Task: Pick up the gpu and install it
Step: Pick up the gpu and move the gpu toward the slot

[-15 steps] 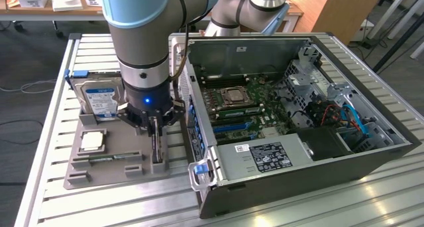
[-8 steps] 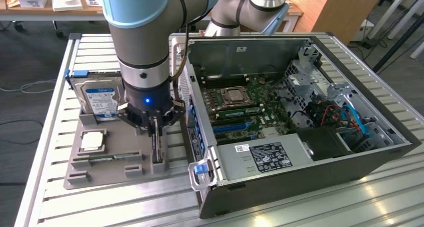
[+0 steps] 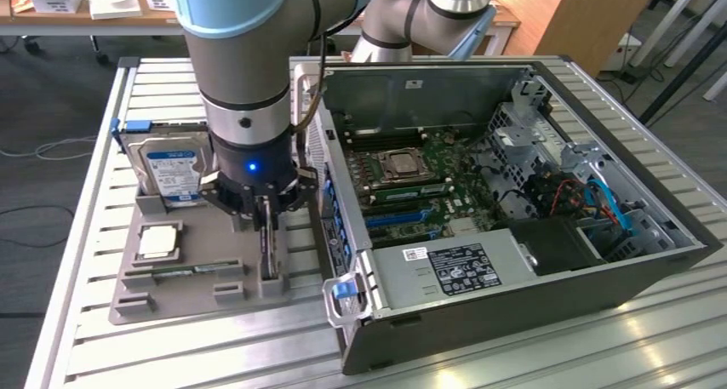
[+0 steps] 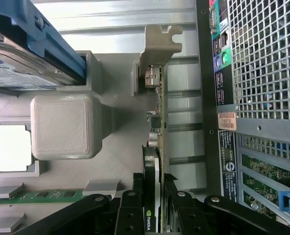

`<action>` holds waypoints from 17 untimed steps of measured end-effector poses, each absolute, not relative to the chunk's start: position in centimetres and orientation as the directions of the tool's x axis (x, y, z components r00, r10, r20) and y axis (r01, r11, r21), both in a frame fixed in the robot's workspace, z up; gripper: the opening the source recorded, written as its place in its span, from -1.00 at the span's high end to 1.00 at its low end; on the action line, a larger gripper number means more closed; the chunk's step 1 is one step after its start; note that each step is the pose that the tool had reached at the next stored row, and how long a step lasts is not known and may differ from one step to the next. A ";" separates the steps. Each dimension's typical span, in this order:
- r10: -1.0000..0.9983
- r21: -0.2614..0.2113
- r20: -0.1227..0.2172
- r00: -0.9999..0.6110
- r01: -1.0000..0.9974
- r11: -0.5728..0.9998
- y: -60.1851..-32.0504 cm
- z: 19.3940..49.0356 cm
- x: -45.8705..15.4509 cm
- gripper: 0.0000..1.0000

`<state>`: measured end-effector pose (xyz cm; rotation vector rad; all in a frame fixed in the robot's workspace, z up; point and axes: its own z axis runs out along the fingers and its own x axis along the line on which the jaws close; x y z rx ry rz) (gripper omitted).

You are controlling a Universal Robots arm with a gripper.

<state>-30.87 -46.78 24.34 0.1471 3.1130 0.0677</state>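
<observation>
Grey plastic tray point(image 3: 159, 308) lies on the slatted table point(image 3: 170, 355) at the exterior view's left, with the open case point(image 3: 512, 236) at its right. My pincer point(image 3: 264, 208) stands low over the tray's right edge, close beside the case wall. Under it the gpu point(image 3: 268, 257) stands on edge in a slot, a thin dark strip. Its top is hidden by my fingers and its bottom by the slot. My arm covers part of the hard drive point(image 3: 168, 172) farther back.

From the wrist, the gpu point(image 4: 158, 147) shows edge-on, running away to its metal bracket point(image 4: 159, 44) at the far end. My pincer point(image 4: 154, 215) pinches it, a finger point(image 4: 132, 210) against each face with no gap that I can see. The card shows between them and runs out of the picture at the bottom edge. The hard drive point(image 4: 22, 73) and the case point(image 4: 262, 73) are cut off at the edges, and my linkage partly covers the memory stick point(image 4: 37, 196).
</observation>
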 end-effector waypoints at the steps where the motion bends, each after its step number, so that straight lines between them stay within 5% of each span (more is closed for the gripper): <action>1: 0.095 0.044 -0.022 -0.995 0.094 0.995 -46.8 24.9 -30.9 0.45; 4: 0.095 0.045 -0.022 -0.995 0.094 0.995 -46.8 28.9 -30.9 0.45; 17: 0.094 0.045 -0.022 -0.995 0.093 0.995 -46.8 34.2 -30.9 0.45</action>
